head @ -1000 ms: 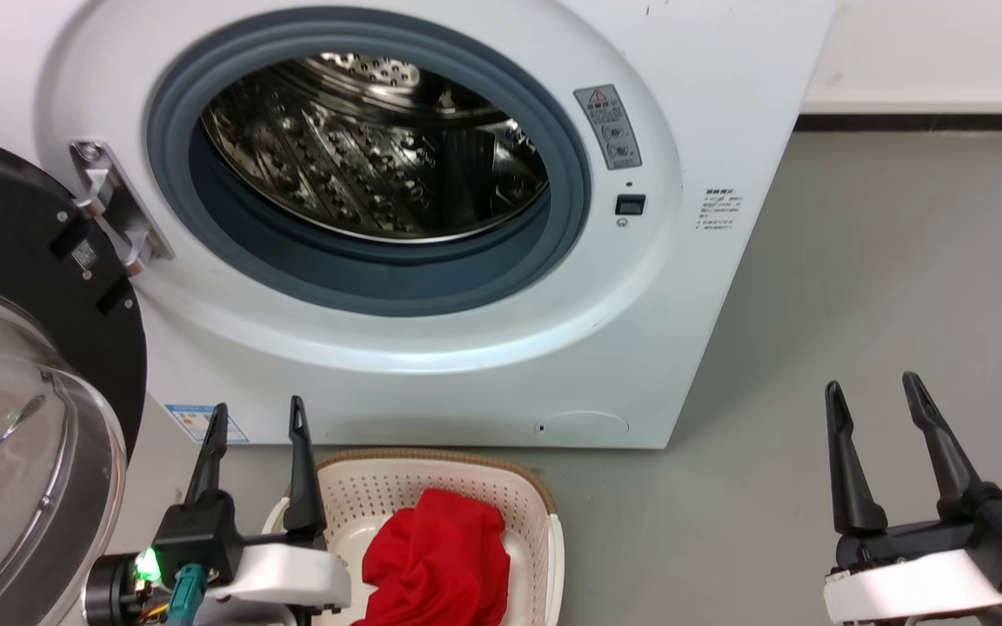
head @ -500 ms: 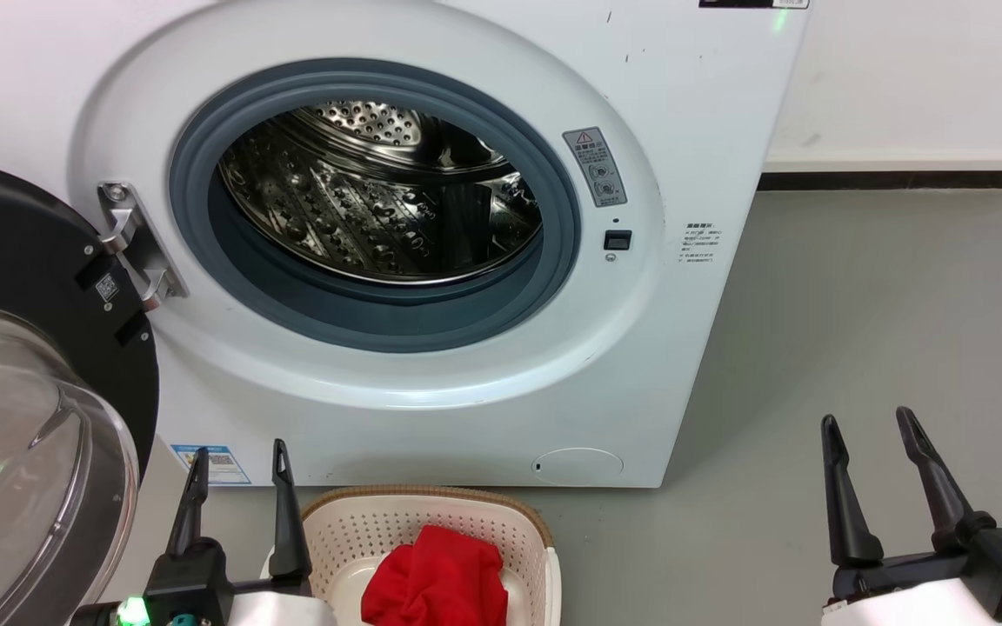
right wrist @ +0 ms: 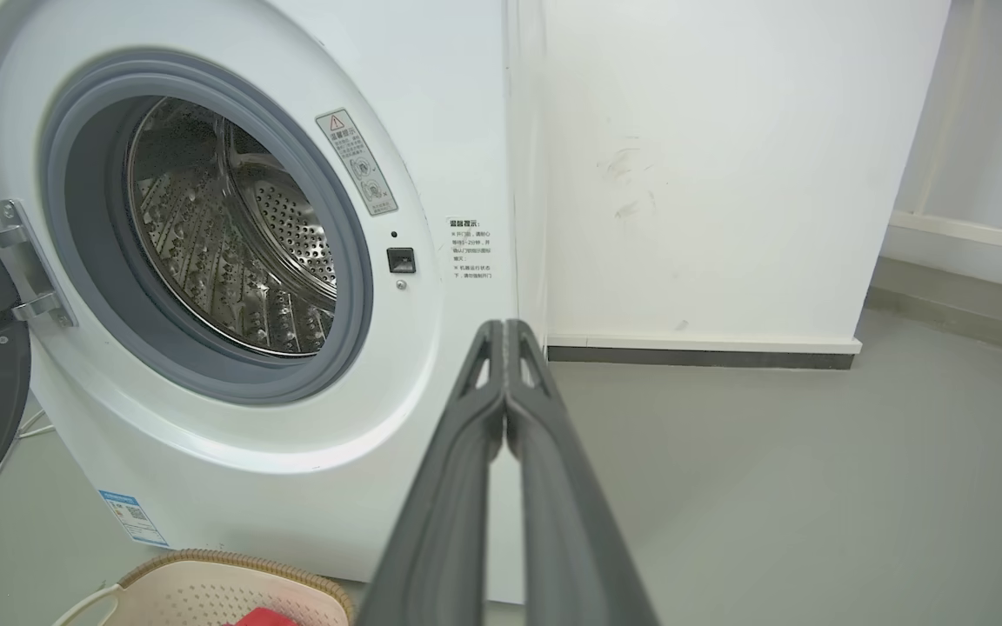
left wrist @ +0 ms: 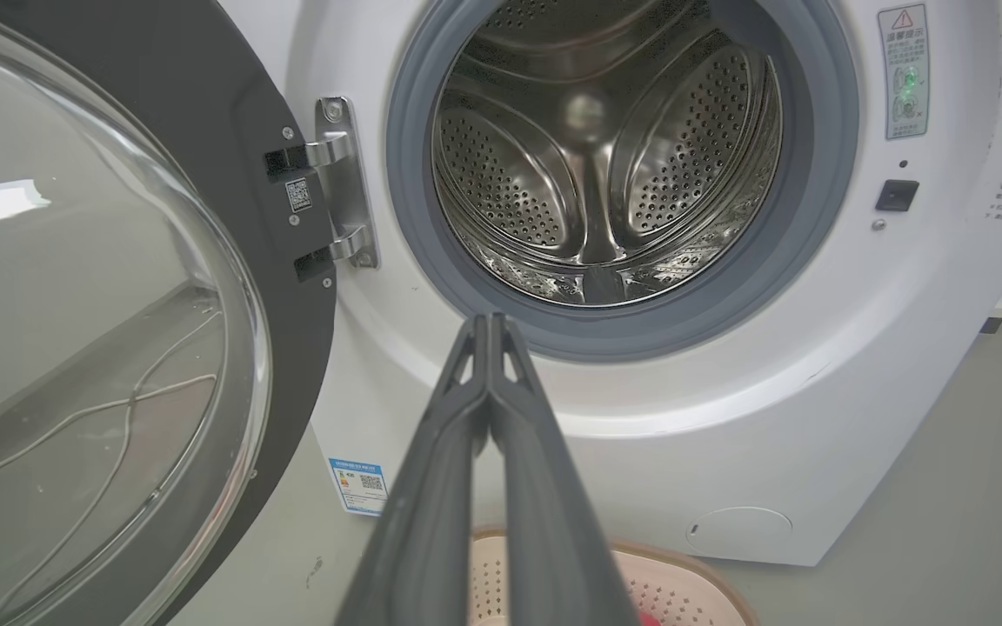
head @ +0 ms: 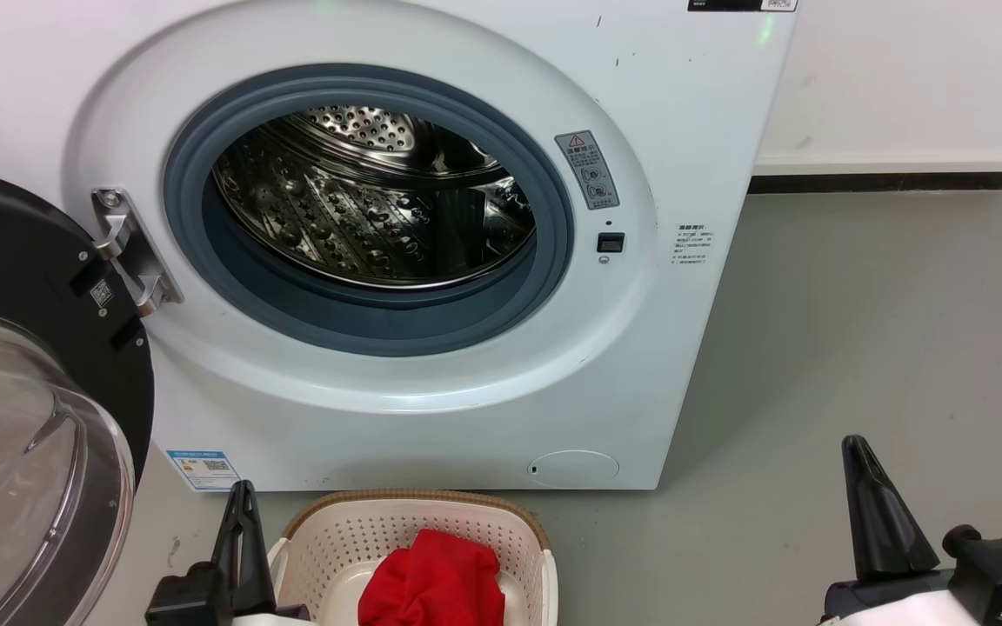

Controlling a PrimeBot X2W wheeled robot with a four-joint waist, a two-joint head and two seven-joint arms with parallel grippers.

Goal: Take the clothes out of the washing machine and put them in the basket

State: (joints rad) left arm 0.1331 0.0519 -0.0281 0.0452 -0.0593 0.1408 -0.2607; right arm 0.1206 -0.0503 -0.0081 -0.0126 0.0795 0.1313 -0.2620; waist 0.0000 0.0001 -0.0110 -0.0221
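The washing machine (head: 640,365) stands with its door (head: 23,435) swung open to the left. Its steel drum (head: 362,209) shows bare metal and no fabric. On the floor just in front sits the cream basket (head: 414,500), holding the bunched red clothes (head: 431,582). My left gripper (head: 243,496) is low at the basket's left edge, shut with nothing in it. In the left wrist view its fingers (left wrist: 488,320) press together and point at the porthole. My right gripper (head: 856,448) is over the floor to the machine's right, also shut (right wrist: 502,324) and holding nothing.
The glass door bulges out at the lower left, close to my left arm. Grey floor (head: 884,330) stretches right of the machine to a white wall with a dark skirting (head: 875,183).
Both grippers have gone from open to shut. They sit lower in the head view than before. The head camera has shifted, so the machine shows lower and fuller.
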